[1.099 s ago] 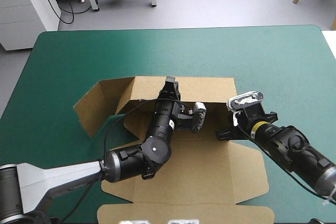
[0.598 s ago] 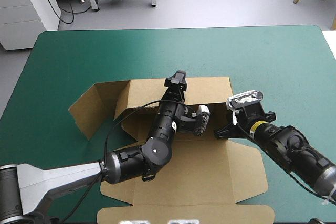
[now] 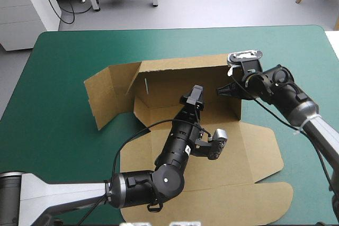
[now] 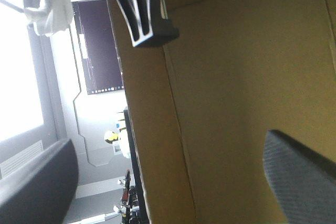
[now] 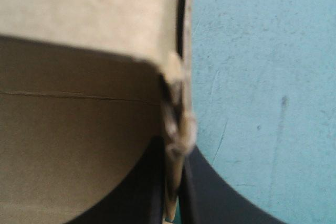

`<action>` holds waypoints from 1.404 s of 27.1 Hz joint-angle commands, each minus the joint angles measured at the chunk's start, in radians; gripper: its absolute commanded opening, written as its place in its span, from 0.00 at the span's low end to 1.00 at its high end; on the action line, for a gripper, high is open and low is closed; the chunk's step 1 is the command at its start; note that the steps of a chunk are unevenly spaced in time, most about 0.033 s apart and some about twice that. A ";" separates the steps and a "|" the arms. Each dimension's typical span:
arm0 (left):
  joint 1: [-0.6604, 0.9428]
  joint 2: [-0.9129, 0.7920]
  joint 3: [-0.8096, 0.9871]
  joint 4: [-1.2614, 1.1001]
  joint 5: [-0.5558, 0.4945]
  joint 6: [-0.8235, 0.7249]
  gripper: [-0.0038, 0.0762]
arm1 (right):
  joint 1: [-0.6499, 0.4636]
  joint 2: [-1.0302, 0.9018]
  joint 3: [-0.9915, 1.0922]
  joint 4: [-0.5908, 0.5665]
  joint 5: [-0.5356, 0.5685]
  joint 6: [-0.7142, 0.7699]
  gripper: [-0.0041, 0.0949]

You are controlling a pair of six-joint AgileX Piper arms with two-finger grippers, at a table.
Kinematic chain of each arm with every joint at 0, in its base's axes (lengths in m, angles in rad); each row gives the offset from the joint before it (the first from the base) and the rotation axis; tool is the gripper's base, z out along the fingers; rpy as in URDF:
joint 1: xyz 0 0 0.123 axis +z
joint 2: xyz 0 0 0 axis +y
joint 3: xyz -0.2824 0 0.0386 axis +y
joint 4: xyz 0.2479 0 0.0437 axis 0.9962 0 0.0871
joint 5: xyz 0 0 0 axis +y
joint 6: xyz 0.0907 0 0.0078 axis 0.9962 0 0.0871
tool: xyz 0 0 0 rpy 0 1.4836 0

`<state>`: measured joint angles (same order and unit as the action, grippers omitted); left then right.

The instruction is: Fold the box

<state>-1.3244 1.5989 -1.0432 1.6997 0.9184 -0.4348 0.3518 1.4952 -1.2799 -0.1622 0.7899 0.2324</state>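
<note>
- Box point(image 3: 212, 173): mid-table point(image 3: 69, 56), base flat, back wall point(image 3: 180, 72) raised. Judgement: hold the wall upright, press along its crease, avoid dragging the base.
- Right gripper point(image 3: 226, 88): at the box's far right corner, fingers all but closed, pinching the wall's end.
- Left gripper point(image 3: 193, 98): over the box's base, aimed at the wall, fingers apart, empty.

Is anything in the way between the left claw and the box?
Nothing visible is. The left gripper, fingers apart, points into the box with only bare brown board ahead of it. The right gripper is shut on the right end of the raised far wall.
</note>
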 commanded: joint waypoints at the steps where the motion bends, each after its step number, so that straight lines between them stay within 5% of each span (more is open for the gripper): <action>1: -0.009 -0.045 -0.029 0.114 0.058 -0.010 0.89 | -0.030 0.038 -0.144 -0.012 0.060 -0.048 0.04; 3: -0.009 -0.045 -0.029 0.082 0.060 -0.007 0.80 | -0.038 0.081 -0.211 -0.012 0.130 -0.067 0.04; 5: -0.007 -0.045 -0.029 0.026 0.082 0.036 0.45 | -0.038 0.103 -0.246 -0.011 0.154 -0.073 0.04; 6: -0.005 -0.045 -0.035 -0.008 0.094 0.086 0.04 | -0.038 0.105 -0.252 -0.009 0.154 -0.073 0.04; 9: 0.016 -0.047 -0.079 -0.111 0.064 0.214 0.07 | -0.038 0.105 -0.252 -0.009 0.155 -0.075 0.04; 13: 0.141 -0.047 -0.276 -0.662 0.013 0.552 0.07 | -0.038 0.106 -0.252 -0.009 0.156 -0.077 0.04; 17: 0.315 -0.047 -0.486 -1.082 0.088 0.760 0.07 | -0.038 0.106 -0.252 -0.009 0.156 -0.077 0.04; 26: 0.841 -0.049 -0.823 -1.682 0.328 0.775 0.07 | -0.038 0.106 -0.252 -0.009 0.159 -0.077 0.04; 31: 1.167 -0.049 -0.782 -2.056 0.328 0.775 0.07 | -0.038 0.106 -0.252 -0.005 0.141 -0.077 0.04; 38: 1.472 -0.049 -0.619 -2.232 0.303 0.775 0.07 | -0.038 0.106 -0.252 -0.005 0.122 -0.080 0.04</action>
<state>0.0619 1.5945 -1.6896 -0.4307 1.2482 0.3420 0.3208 1.6410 -1.4969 -0.1455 0.9586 0.1632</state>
